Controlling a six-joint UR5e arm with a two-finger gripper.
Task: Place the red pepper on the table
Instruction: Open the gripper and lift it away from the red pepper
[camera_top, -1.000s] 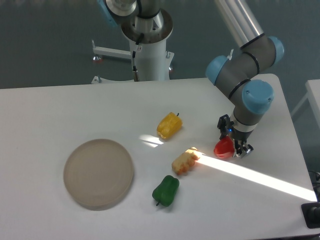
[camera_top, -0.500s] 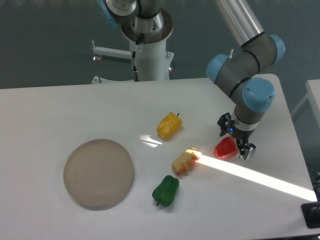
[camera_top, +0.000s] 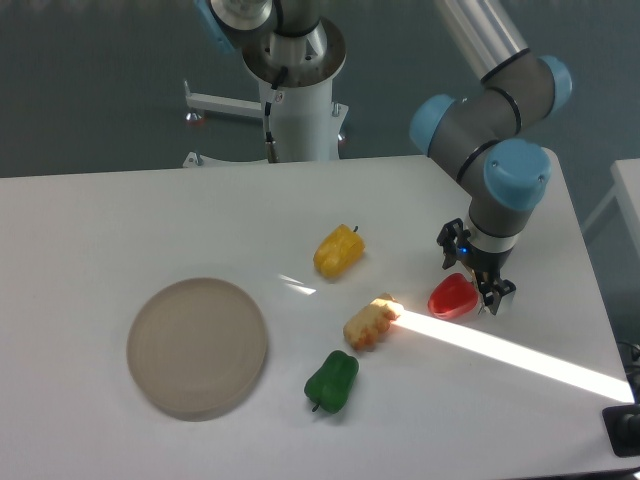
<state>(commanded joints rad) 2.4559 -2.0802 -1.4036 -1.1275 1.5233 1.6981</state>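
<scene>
Four small things share this table (camera_top: 120, 220) with me: the red pepper (camera_top: 451, 297), a yellow pepper (camera_top: 338, 251), a green pepper (camera_top: 332, 380) and a pale, lumpy piece (camera_top: 370, 321) I cannot name with certainty. A round beige plate (camera_top: 197, 346) sits well apart to the left.

The red pepper lies on the white surface just beside my gripper (camera_top: 480, 288), to its left. It looks settled on the table, not hanging from me. My fingers appear parted, with the pepper off to one side and not between them, though the angle is steep and I cannot see every gap; I judge that I have hold of nothing. By that reading the placing is done or nearly so, and what is left is to get clear without knocking it.

For room: the pale piece is near the pepper's left, so any sideways nudge from me could roll the pepper into it. The table's right edge is not far off on my other side, with bare surface between. A bright band of light crosses the tabletop below the pepper; it is only light. Straight up is my safest way out.
</scene>
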